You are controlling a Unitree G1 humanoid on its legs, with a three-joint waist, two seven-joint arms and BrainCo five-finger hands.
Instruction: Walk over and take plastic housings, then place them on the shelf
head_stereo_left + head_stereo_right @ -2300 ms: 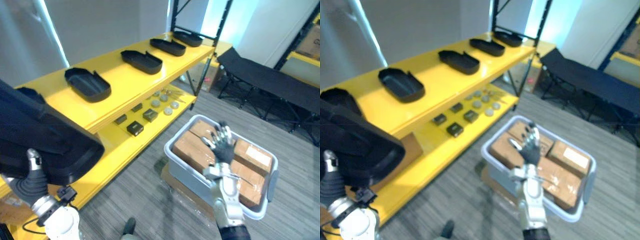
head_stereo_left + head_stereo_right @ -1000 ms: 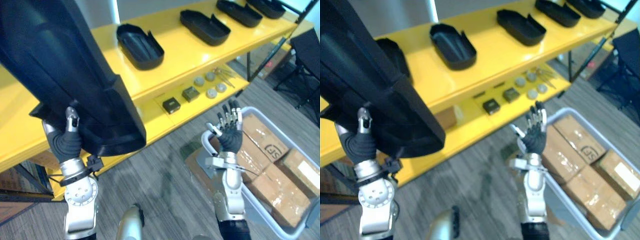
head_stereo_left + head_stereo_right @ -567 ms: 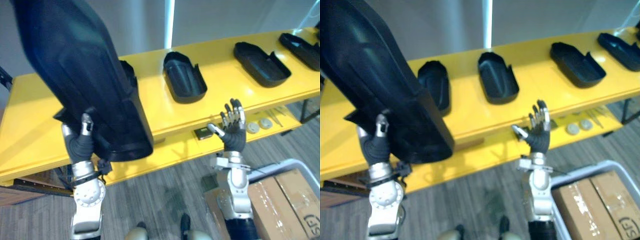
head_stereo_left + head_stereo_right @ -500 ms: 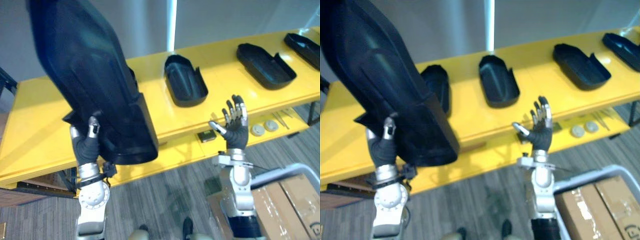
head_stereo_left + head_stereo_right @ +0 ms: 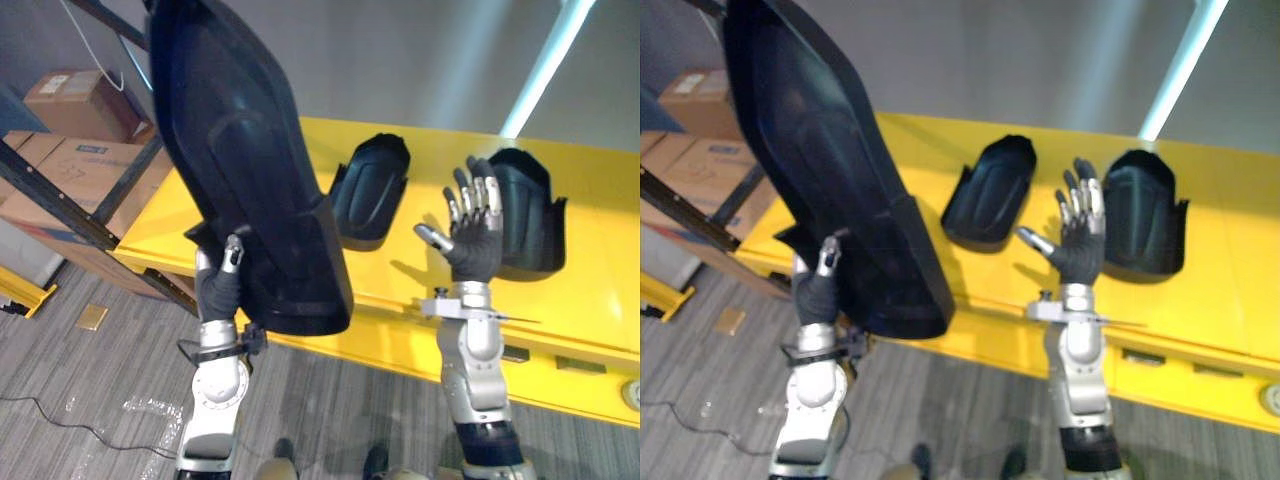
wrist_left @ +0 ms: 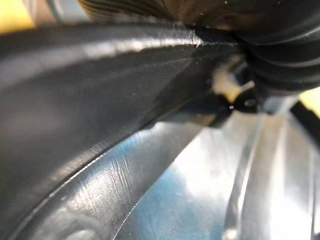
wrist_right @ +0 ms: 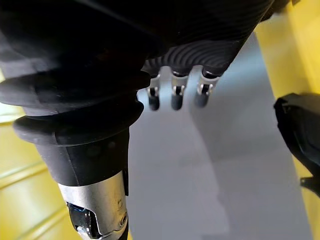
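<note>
A large black plastic housing (image 5: 240, 160) stands upright in front of the yellow shelf (image 5: 590, 300), its lower edge held by my left hand (image 5: 217, 285), whose fingers are curled round it. The housing's dark inner surface (image 6: 150, 165) looms close in the left wrist view. My right hand (image 5: 472, 240) is raised with its fingers straight and spread, holding nothing, in front of the shelf. Two more black housings lie on the shelf top: one (image 5: 372, 190) at the middle and one (image 5: 528, 215) just behind my right hand.
Cardboard boxes (image 5: 70, 100) sit behind a dark shelf post (image 5: 70, 205) at the far left. The grey floor (image 5: 90, 400) runs below the shelf's front edge. A grey wall (image 5: 1040, 60) rises behind the shelf.
The camera has swung left along the shelf, so the housings lying on it now appear further right. The held housing stays upright in my left hand; my right hand stays raised and spread.
</note>
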